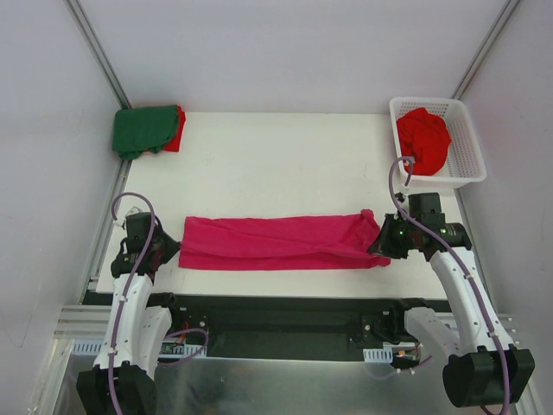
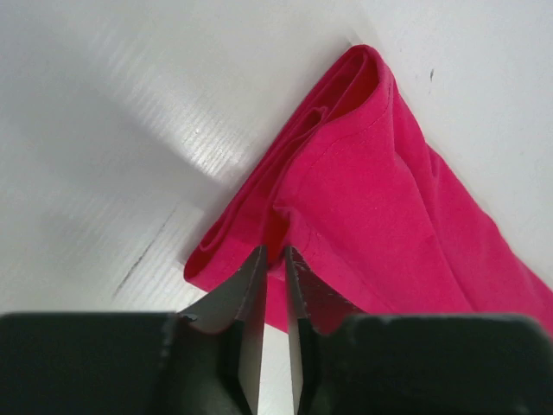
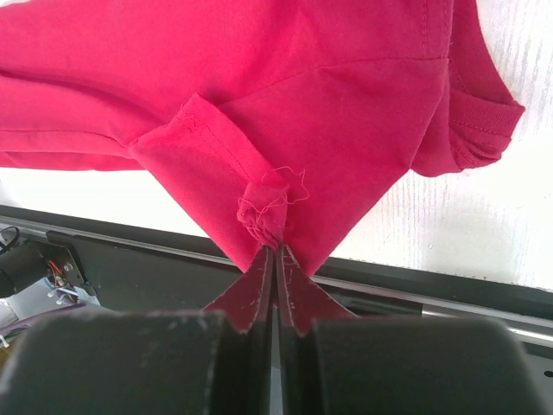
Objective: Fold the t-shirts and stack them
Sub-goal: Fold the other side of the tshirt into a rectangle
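1. The pink t-shirt [image 1: 276, 242] lies on the white table [image 1: 285, 164] as a long, narrow strip, running left to right across the lower middle of the top view.
2. The left gripper [image 2: 275, 252] sits at the strip's left end. Its fingers are almost pressed together, with only a thin slit between them, and they nip the rolled fold of the cloth.
3. The right gripper [image 3: 275, 249] is at the strip's right end. Its fingers are pressed tight on a small bunch of pink cloth with loose threads, so the fabric there is pulled to a point.
4. In the upper left of the top view, a folded green t-shirt [image 1: 143, 130] rests on a folded red t-shirt [image 1: 177, 130], which shows only along its right edge.
5. In the upper right, a crumpled red t-shirt [image 1: 423, 140] fills a white basket [image 1: 467, 147], well apart from the pink strip.
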`<state>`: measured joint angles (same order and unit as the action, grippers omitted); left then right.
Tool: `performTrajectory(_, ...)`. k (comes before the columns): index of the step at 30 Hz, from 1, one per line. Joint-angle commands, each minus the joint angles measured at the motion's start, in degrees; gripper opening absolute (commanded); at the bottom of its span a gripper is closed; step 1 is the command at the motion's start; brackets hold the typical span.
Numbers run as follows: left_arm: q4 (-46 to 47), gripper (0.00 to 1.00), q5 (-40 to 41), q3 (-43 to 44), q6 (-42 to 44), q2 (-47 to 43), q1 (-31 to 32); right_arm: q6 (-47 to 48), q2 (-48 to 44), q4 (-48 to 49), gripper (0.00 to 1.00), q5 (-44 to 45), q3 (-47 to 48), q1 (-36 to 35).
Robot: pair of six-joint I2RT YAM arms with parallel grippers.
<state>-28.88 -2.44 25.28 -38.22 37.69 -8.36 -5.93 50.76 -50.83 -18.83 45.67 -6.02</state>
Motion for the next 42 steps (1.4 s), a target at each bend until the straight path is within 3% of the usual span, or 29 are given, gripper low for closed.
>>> performTrajectory(1,-0.2,0.22,1.5,-0.6,-2.4,-1.4,-0.4,0.0,0.4,-0.1,0.01,0.5,-0.1,-0.6)
performTrajectory(6,-1.4,0.48,2.2,-0.3,-3.3,-3.2,-0.5,0.0,0.9,0.3,0.01,0.3,-0.1,-0.7)
performTrajectory(10,-2.5,0.55,4.1,0.0,-3.9,-4.6,-0.4,0.1,1.4,0.5,0.01,0.3,-0.1,-0.7)
performTrajectory(29,3.0,0.52,0.2,8.3,-1.9,-1.7,-0.4,-1.7,1.0,-0.7,0.01,0.5,-2.3,-1.6)
performTrajectory(42,10.2,0.53,-5.0,7.3,-3.4,3.7,-0.3,-5.0,-3.2,-4.2,0.03,2.0,-6.3,-2.4)
